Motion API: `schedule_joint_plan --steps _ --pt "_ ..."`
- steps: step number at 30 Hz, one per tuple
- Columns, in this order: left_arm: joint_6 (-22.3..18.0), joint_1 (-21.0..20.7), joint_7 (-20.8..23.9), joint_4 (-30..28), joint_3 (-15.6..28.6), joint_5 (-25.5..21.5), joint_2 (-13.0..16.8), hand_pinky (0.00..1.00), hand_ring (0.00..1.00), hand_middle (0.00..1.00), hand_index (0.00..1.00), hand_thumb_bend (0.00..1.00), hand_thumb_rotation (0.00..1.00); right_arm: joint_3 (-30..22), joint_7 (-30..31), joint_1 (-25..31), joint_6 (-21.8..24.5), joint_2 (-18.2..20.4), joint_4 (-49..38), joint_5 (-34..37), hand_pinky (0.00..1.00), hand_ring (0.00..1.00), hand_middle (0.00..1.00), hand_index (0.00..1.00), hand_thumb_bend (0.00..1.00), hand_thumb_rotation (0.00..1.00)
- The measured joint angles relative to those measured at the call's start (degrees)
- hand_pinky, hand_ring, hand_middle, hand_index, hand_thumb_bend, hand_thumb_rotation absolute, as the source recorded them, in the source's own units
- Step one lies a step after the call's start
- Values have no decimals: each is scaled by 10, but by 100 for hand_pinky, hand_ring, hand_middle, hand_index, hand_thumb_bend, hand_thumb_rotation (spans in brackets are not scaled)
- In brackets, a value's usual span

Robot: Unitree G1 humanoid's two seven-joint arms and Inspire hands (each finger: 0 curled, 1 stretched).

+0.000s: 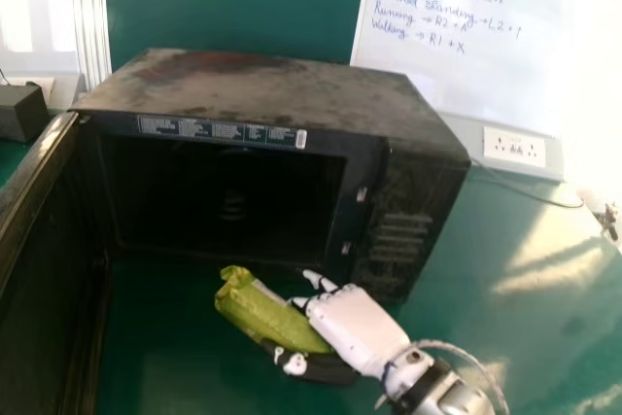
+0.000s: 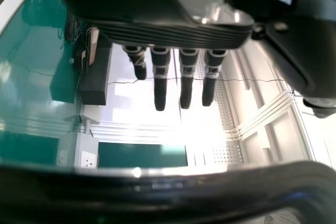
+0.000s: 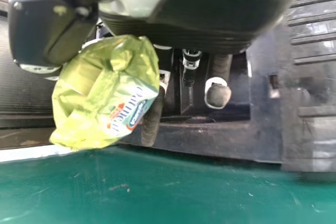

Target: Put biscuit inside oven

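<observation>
Biscuit packet (image 1: pixel 277 320), head view: held tilted outside the oven, near its opening.
Right hand (image 1: pixel 355 326), head view: the packet is pinched between thumb and fingers.
Oven (image 1: pixel 282 89), head view: its door (image 1: pixel 49 269) is swung open on the left; the table (image 1: pixel 486 269) is seen underneath.
Left hand (image 2: pixel 160 80), left wrist view: fingers are held straight, slightly spread; nothing is gripped.
Green wrapper, right wrist view: held at the thumb, one finger partly hidden behind it; the other fingers are bent, spread apart.
</observation>
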Motion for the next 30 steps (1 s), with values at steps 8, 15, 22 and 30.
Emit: schedule_joint_plan --steps 8,15,22,30 --pt "1 0 7 -3 -2 6 0 90 84 90 89 89 93 36 -1 -41 12 45 45 -13 3 9 44 49 51 0" --pt "1 0 6 -1 -9 5 0 90 83 89 88 87 91 57 -2 -83 35 77 71 -34 3 9 44 49 51 0" --pt "-3 0 3 3 -10 6 0 87 82 89 88 86 92 81 -21 -138 51 115 127 -50 3 9 44 49 51 0" --pt "-3 0 -15 10 -13 -5 0 90 82 89 89 87 95 97 -22 -175 70 142 157 -52 2 9 44 49 51 0"
